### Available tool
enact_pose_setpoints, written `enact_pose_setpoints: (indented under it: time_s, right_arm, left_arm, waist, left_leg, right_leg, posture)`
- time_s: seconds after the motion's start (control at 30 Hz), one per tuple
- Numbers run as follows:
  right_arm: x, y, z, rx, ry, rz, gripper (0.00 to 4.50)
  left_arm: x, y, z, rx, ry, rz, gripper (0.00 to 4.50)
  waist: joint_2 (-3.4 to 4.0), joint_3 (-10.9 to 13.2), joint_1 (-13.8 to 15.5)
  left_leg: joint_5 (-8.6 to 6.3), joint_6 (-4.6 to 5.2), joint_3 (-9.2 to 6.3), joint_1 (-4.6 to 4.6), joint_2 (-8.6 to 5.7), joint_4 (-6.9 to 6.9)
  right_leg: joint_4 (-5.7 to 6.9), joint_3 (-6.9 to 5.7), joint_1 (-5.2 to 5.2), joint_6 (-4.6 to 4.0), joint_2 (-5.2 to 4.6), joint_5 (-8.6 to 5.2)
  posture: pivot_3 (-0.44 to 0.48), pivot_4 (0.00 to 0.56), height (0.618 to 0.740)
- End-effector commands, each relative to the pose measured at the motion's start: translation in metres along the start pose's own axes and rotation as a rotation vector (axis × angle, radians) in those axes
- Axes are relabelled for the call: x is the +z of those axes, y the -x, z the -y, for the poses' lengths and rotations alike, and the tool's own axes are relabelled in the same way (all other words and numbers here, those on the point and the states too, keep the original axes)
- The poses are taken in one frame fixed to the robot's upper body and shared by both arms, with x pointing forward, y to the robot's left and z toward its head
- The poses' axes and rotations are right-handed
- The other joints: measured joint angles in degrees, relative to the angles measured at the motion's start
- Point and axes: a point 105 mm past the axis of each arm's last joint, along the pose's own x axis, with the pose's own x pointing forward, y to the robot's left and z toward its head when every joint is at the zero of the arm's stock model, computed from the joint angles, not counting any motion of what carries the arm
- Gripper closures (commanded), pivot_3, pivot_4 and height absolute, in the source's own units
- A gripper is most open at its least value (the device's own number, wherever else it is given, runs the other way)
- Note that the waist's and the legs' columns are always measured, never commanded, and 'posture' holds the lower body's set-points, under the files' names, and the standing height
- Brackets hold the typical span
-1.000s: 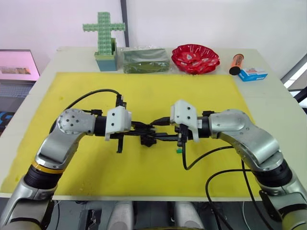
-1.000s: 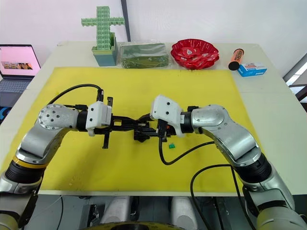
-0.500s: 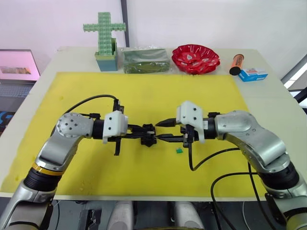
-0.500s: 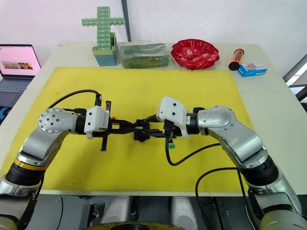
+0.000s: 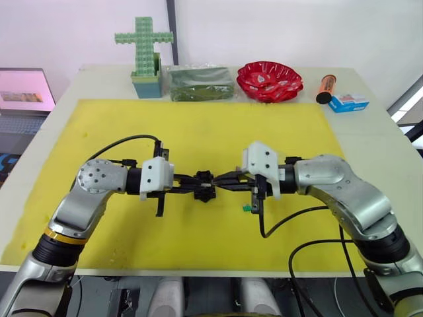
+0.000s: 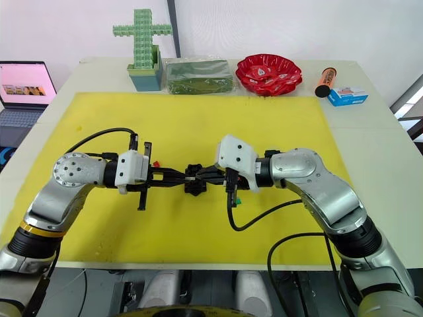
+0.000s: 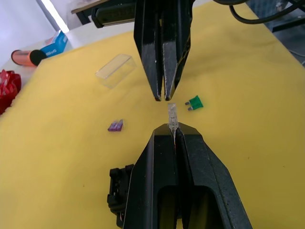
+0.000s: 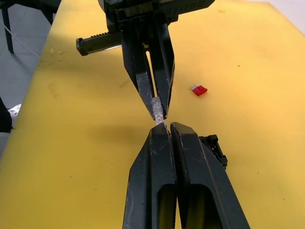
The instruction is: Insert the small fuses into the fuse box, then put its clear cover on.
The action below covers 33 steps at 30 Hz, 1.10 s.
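Both grippers meet tip to tip above the middle of the yellow mat (image 5: 198, 125). My left gripper (image 7: 172, 129) is shut on a small grey fuse (image 7: 171, 114) that sticks out past its fingertips. My right gripper (image 8: 162, 126) is shut, its tips just short of that fuse. The black fuse box (image 6: 193, 189) lies on the mat under the fingers. A green fuse (image 5: 246, 209) lies by the right gripper, a red fuse (image 8: 199, 89) near the left one, and a purplish fuse (image 7: 115, 125) on the mat. The clear cover (image 7: 114, 70) rests on the mat beyond them.
Along the table's far edge stand a green brick cross (image 5: 143, 39), a wrapped green package (image 5: 200, 82), a red bowl (image 5: 269, 79), an orange tube (image 5: 325, 88) and a blue box (image 5: 347, 102). A laptop (image 5: 23, 92) sits off the left.
The right gripper's fingers were spread half a second ago and have shut. It has barely moved, and the two grippers still face tip to tip.
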Motion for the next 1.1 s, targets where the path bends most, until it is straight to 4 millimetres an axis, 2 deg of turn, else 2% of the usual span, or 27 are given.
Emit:
enact_pose_setpoints:
  time_s: [0.03, 0.17, 0.2, 0.3, 0.9, 1.1]
  right_arm:
    - [0.012, 0.001, -0.001, 0.002, 0.052, 0.027, 4.45]
    - [0.012, 0.004, -0.003, 0.015, 0.039, 0.026, 4.45]
    - [0.012, 0.004, -0.004, 0.014, 0.04, 0.025, 4.02]
    - [0.014, 0.003, -0.002, 0.004, 0.045, 0.027, 3.19]
    - [0.017, -0.007, 0.0, 0.011, 0.052, 0.029, 3.19]
    - [0.009, -0.01, -0.003, 0.032, 0.04, 0.009, 3.19]
  left_arm:
    - [0.004, 0.006, -0.002, 0.007, -0.042, -0.001, 4.5]
    - [0.003, 0.007, -0.001, 0.009, -0.039, -0.003, 4.5]
    - [0.003, 0.007, -0.001, 0.009, -0.039, -0.003, 4.5]
    - [0.002, 0.007, -0.001, 0.008, -0.04, -0.002, 4.5]
    - [0.008, 0.004, -0.003, 0.002, -0.048, 0.009, 4.5]
    - [0.009, 0.003, -0.004, 0.006, -0.047, 0.007, 4.5]
  waist:
    - [0.0, 0.0, 0.0]
    - [0.0, 0.0, 0.0]
    - [0.0, 0.0, 0.0]
    - [0.01, 0.0, 0.0]
    - [0.01, 0.0, 0.0]
    - [0.0, 0.0, 0.0]
  left_leg:
    - [0.0, 0.0, 0.0, 0.0, 0.0, 0.0]
    - [0.0, 0.0, -0.01, 0.0, 0.0, 0.0]
    - [0.0, 0.0, 0.0, 0.0, 0.0, 0.0]
    - [0.0, 0.0, -0.01, 0.01, 0.0, 0.0]
    - [0.0, 0.0, -0.02, 0.04, 0.0, 0.02]
    - [0.0, 0.0, -0.03, 0.05, 0.0, 0.03]
  right_leg:
    - [0.0, 0.0, 0.0, 0.0, 0.0, 0.0]
    - [0.0, 0.0, 0.0, 0.0, 0.0, 0.0]
    - [0.0, 0.0, 0.0, 0.0, 0.0, 0.0]
    - [0.02, 0.0, 0.01, 0.0, 0.0, 0.0]
    - [0.07, 0.0, 0.03, 0.01, 0.02, 0.0]
    - [0.09, 0.0, 0.03, 0.01, 0.02, 0.01]
  posture:
    - [0.0, 0.15, 0.74]
    - [0.0, 0.15, 0.74]
    - [0.0, 0.15, 0.74]
    - [0.0, 0.15, 0.74]
    - [0.0, 0.15, 0.74]
    - [0.0, 0.15, 0.74]
